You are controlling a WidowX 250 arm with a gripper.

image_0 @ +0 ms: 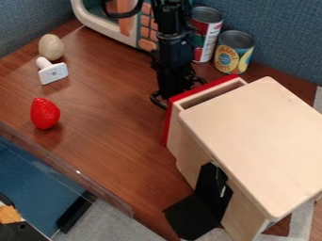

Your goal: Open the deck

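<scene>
The gripper (177, 89) hangs down behind the wooden drawer box, close to the upper edge of the drawer's red front (196, 91). Whether it touches that front cannot be told. The drawer (213, 95) stands partly out of the pale wooden box (258, 136), with a narrow gap showing between the red front and the box top. The lower part of the gripper is dark and partly hidden near the drawer front.
Two cans (205, 35) (234, 52) stand behind the box, and a toy microwave (113, 23) is at the back. An egg (52, 47), a white stamp-like piece (52, 73) and a red strawberry (45, 113) lie at the left. A black bracket (200, 204) stands before the box.
</scene>
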